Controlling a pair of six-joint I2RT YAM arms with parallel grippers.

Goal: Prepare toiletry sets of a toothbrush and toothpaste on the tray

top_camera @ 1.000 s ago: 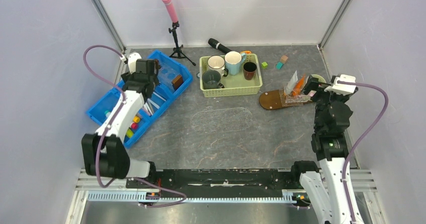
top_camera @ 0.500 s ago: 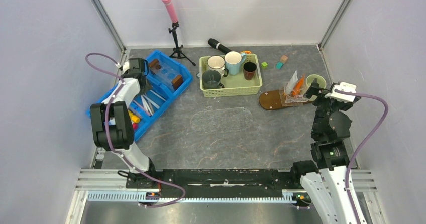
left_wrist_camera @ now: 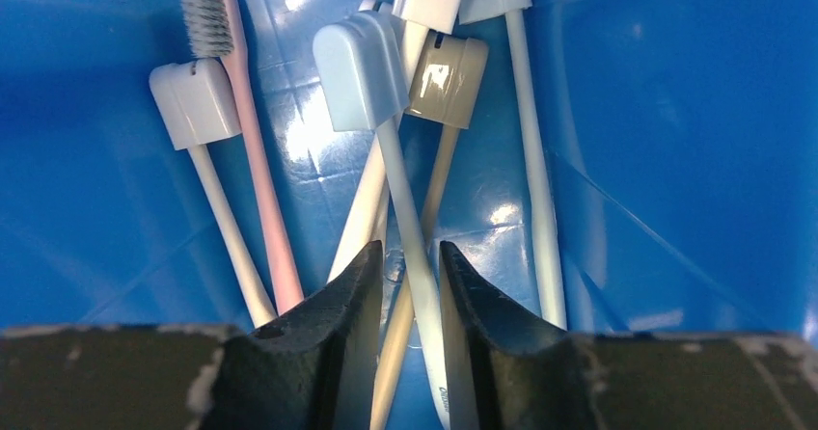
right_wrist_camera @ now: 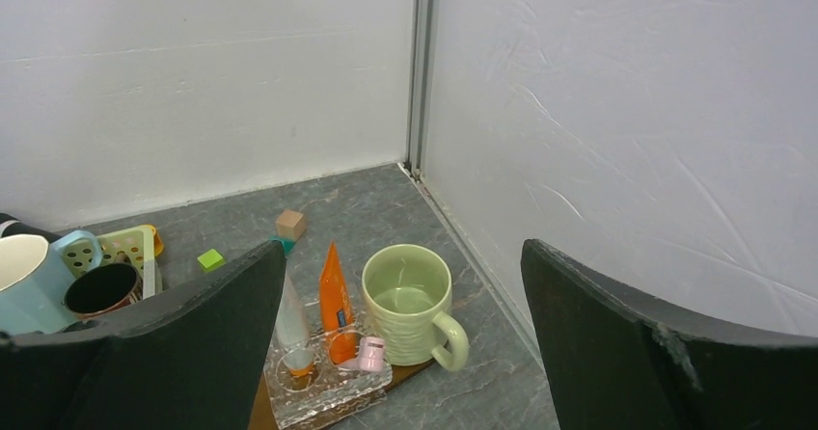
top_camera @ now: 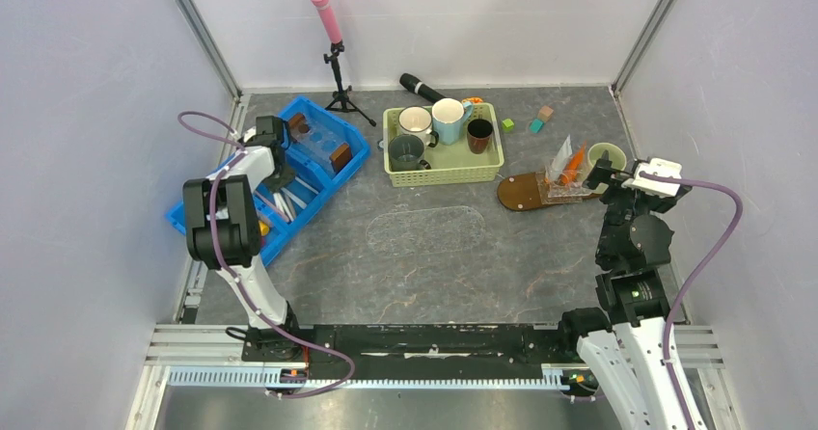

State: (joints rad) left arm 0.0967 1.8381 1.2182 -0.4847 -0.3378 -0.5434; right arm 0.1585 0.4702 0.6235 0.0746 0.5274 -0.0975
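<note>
- Blue bin as landmark: left gripper now down inside its middle compartment, no longer poised above it as a second ago.
- Jaws wide a second ago, now drawn in to a slim gap astride the handle of a toothbrush with a pale blue cap.
- Handle of a beige-capped brush crossing just under that one, close against the same jaws.
- Contact with the handle: impossible to tell, pads either pressing or only flanking it. By the look of it, a grasp mid-closing rather than a finished one.
- Other brushes untouched in the same compartment: a pink bare-bristled one and a white-capped one on one side, a long white handle on the other.
- Far to the right of the bin, past the green basket: right gripper, jaws spread fully and gripping nothing, arm drawn back a little since a second ago and steady for the last half second.
- Tray well to the right of the bin, beyond the basket, bearing a clear holder with an orange toothpaste standing in it.
- Green mug just beside that holder, farther still from the bin.
- Judgement for the task: toothpaste seemingly in place already, brush for the set now being fetched.
- Next move, likely: firm pinch, straight lift out of the crossed handles, then a carry rightward from the bin to the tray.
- Risk: beige brush dragged up along with the blue-capped one, or a slip on the thin smooth handle.
</note>
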